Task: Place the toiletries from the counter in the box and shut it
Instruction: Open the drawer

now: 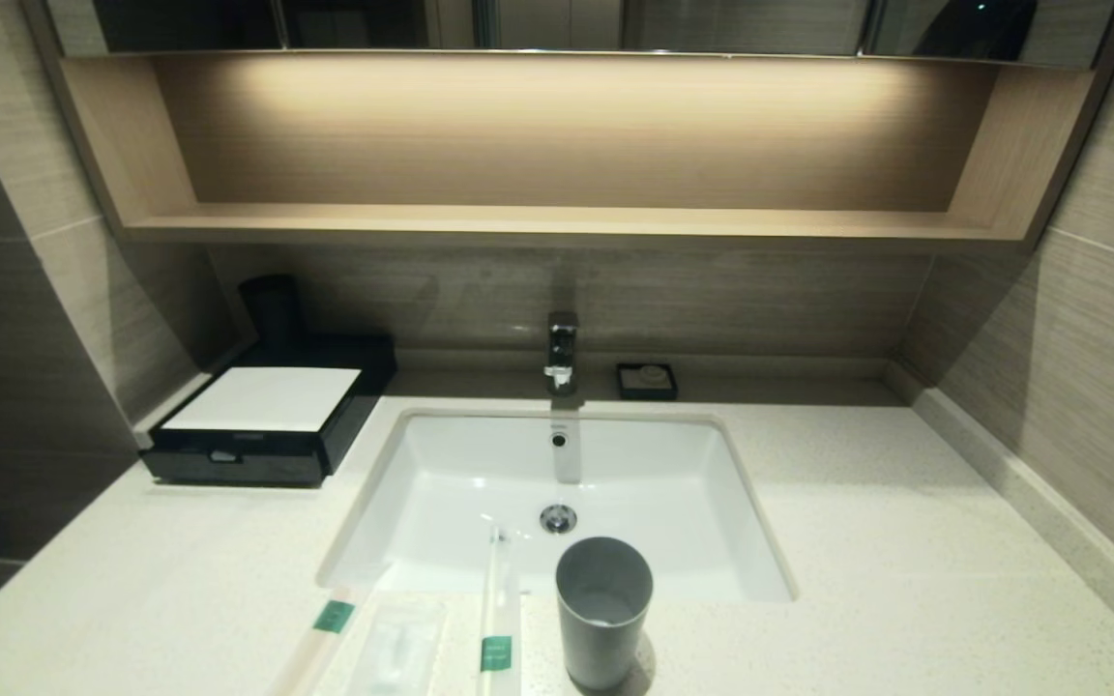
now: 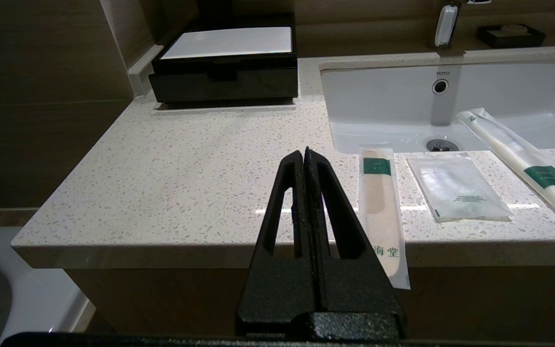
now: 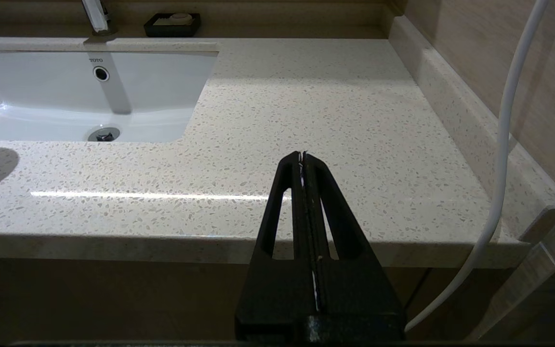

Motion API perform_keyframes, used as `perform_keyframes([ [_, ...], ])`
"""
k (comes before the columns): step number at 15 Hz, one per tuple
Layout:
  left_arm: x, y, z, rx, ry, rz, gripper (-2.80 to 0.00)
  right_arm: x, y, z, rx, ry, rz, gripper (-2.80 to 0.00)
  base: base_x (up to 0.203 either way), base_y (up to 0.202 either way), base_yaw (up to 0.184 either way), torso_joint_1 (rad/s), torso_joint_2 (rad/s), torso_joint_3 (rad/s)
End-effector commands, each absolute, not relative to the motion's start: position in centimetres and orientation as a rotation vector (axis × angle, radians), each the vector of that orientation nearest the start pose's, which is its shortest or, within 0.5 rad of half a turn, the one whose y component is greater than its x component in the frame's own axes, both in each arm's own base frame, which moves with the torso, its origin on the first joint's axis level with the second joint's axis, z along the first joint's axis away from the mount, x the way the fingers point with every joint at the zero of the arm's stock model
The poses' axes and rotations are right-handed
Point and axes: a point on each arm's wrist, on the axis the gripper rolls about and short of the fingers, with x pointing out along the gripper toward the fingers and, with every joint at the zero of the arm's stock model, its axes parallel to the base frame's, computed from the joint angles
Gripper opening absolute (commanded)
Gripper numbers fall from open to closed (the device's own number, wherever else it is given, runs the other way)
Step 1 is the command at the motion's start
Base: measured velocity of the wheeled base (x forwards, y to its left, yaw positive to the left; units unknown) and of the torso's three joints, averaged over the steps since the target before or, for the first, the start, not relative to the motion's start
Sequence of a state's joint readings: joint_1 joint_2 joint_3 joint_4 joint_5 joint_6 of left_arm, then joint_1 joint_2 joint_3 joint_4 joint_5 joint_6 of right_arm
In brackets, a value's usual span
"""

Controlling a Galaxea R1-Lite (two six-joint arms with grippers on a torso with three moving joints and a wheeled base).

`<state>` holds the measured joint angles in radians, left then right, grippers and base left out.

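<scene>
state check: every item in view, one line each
box: drawer shut
left stick: flat on counter, end past the front edge
packet: flat on counter
right stick: tip over sink
cup: upright
faucet: no water running
left gripper: shut, empty
right gripper: shut, empty

"TOTO" is printed on the sink (image 2: 451, 96) wall above the overflow hole. The paper-wrapped stick (image 2: 381, 207) bears green characters reading "海堂". Its green band label is illegible.

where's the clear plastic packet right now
In the head view the plastic packet lies flat on the counter at the near edge, left of centre, between the two paper-wrapped sticks, in front of the sink.
</scene>
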<state>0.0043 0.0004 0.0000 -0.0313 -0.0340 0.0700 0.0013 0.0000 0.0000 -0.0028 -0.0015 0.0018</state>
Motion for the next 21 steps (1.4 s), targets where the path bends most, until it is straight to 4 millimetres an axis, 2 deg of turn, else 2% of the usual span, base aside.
perform_keyframes([
  [1, -2.1, -0.1, 7.3, 0.071, -0.013, -0.03, -2.8, -2.3, 0.0, 7.5, 0.002, -0.002, 0.0, -2.8, 0.0, 0.0, 0.0, 0.0, 0.0, 0.0],
  [11, -2.1, -0.1, 7.5, 0.091, -0.023, -0.024, -2.8, -2.3, 0.0, 7.5, 0.002, -0.002, 0.0, -2.8, 0.0, 0.0, 0.0, 0.0, 0.0, 0.0],
  [16, -2.9, -0.1, 9.7, 0.094, -0.097, -0.022, -2.8, -2.3, 0.0, 7.5, 0.002, -0.002, 0.0, -2.8, 0.0, 0.0, 0.0, 0.0, 0.0, 0.0],
  [21, -5.1, -0.1, 13.5, 0.095, -0.149, -0.025, -2.8, -2.3, 0.0, 7.5, 0.002, -0.002, 0.0, -2.8, 0.0, 0.0, 0.0, 0.0, 0.0, 0.0],
])
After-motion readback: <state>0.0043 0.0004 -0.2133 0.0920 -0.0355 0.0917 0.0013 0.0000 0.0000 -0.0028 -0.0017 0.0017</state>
